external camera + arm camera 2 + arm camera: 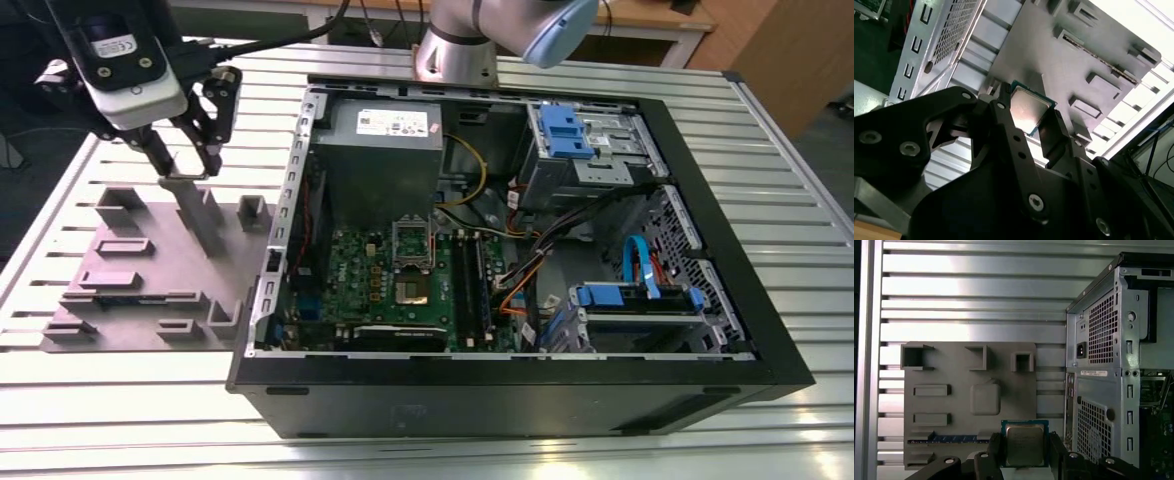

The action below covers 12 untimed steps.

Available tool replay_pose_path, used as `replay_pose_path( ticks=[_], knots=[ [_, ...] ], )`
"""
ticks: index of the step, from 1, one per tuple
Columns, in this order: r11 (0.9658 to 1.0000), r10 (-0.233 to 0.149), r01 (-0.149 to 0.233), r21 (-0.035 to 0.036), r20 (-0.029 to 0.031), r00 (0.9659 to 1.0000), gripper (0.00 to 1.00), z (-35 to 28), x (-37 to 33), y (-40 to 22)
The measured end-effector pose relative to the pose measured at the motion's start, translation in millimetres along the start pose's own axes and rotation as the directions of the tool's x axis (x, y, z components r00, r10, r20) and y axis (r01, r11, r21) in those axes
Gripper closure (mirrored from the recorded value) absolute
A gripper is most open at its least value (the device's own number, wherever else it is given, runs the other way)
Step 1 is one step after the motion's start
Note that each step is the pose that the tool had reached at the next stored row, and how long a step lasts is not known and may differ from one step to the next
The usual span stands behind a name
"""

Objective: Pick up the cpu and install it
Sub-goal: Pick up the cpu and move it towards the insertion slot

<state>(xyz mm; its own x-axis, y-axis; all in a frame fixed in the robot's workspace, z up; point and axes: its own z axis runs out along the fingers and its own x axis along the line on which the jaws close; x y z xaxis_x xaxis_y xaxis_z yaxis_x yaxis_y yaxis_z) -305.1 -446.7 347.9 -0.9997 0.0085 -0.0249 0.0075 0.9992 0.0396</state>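
Clamping the cpu (1025, 444) by opposite edges, gripper (1026, 457) over the grey fixture tray (954, 365), chip square (no long axis), silver-grey lid facing the wrist cameras, green rim

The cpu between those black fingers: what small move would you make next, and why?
Probably lift straight up a little. The gripper holds the cpu low over the grey fixture tray, whose upright posts stand close by, and the case wall lies between it and the socket.
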Motion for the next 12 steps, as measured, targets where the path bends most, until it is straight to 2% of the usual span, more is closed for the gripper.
replay_pose_path(
  ticks=[12],
  knots=[
    [1.0, 0.0, 0.0, 0.0001, -0.0001, 1.0, 0.53, -2.2, -0.6, 0.1]
  ],
)
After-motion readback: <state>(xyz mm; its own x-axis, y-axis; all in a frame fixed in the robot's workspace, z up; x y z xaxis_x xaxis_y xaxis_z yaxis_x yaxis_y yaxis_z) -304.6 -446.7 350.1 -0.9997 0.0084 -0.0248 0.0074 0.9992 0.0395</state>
